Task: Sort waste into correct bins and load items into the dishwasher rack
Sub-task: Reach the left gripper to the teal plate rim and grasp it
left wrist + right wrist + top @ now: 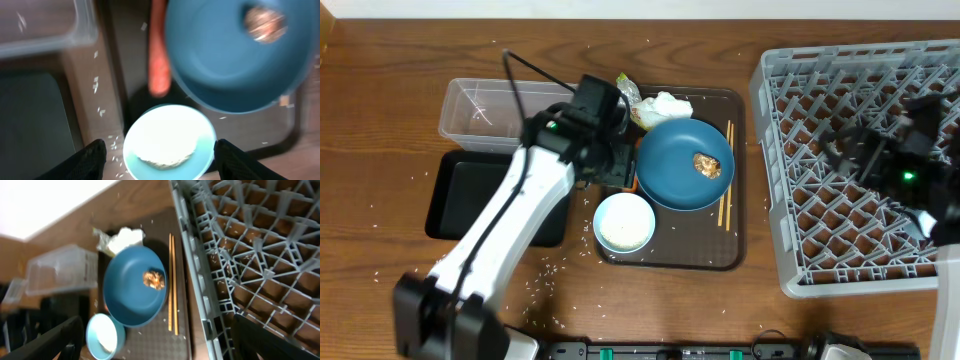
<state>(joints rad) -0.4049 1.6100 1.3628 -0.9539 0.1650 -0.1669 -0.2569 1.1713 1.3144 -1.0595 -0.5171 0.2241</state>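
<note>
1. The light-blue bowl (170,142) holds the loose white rice (165,152). It stands at the front-left corner of the brown serving tray (720,255), just beside the dark-blue plate (675,180).
2. In the left wrist view the bowl lies below and between the two fingers (95,157) of the left arm (520,215). The jaws stand wide and hold nothing. The step in hand appears to be taking the bowl to empty it.
3. Lower the jaws straight down. Set one finger inside the rim and one outside, then close on the wall. The bowl looks broader than the opening, so do not try to span it.
4. Keep the bowl level until it is over a bin, because the rice will spill at any tilt. Grains already lie scattered on the surface (380,60).
5. Keep clear of the orange carrot piece (159,55), which lies just ahead against the plate's left edge. The brown food lump (707,165) sits on the plate.
6. The clear tub (470,125) and the black tray (455,200) lie left of the serving tray.
7. The right arm (910,165) hangs over the dishwasher rack (790,270), its jaws wide and empty.
</note>
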